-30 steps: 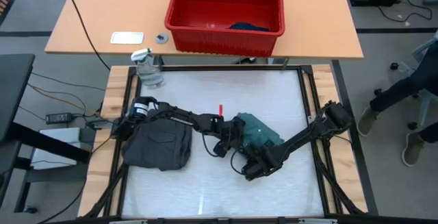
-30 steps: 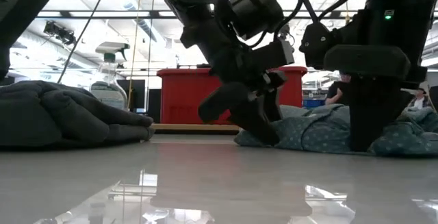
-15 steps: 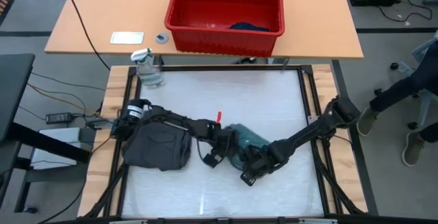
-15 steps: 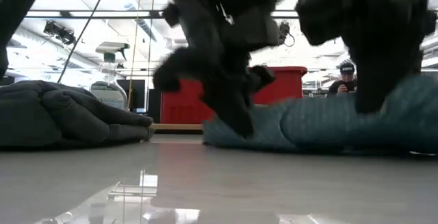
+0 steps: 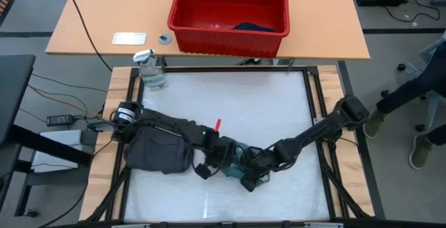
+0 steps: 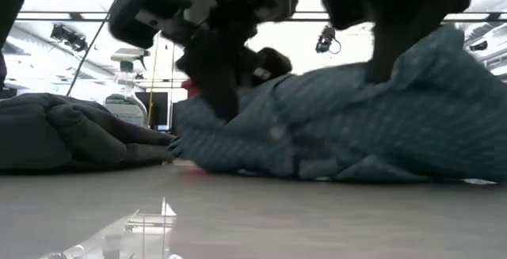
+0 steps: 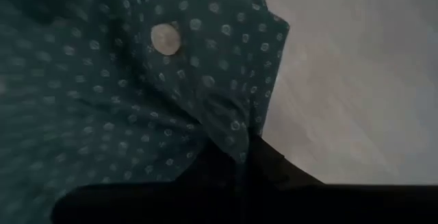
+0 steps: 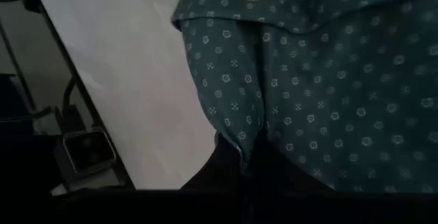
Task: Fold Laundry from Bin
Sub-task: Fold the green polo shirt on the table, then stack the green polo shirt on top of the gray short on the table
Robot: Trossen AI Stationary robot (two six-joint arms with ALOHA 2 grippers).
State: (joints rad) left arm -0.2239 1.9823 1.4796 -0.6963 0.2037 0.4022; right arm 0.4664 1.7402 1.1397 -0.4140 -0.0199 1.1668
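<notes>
The teal-green dotted shirt [image 5: 240, 166] is held up by both grippers, its lower part hanging down to the white table [image 5: 265, 102], near the front edge and about in the middle. Up close it is dark green with tiny pale dots and has a round pale button [image 7: 165, 40] on it. In the low view the shirt [image 6: 356, 124] looks like a soft, wrinkly hanging cloth.

The left gripper [image 5: 217, 160] has its fingers pinched tight on the edge of the shirt. The right gripper [image 5: 254, 171] is to the right of it and also pinches the cloth tight. The two grippers are clearly apart.

Both arms are stretched out low over the table. The left arm reaches across a folded dark grey piece [image 5: 162, 148] that lies at the left side of the table.

The red bin [image 5: 230, 12] sits on a wooden table [image 5: 104, 19] behind, with a navy piece [image 5: 252, 27] in it. A spray bottle [image 5: 151, 69] stands at the white table's back left corner.
</notes>
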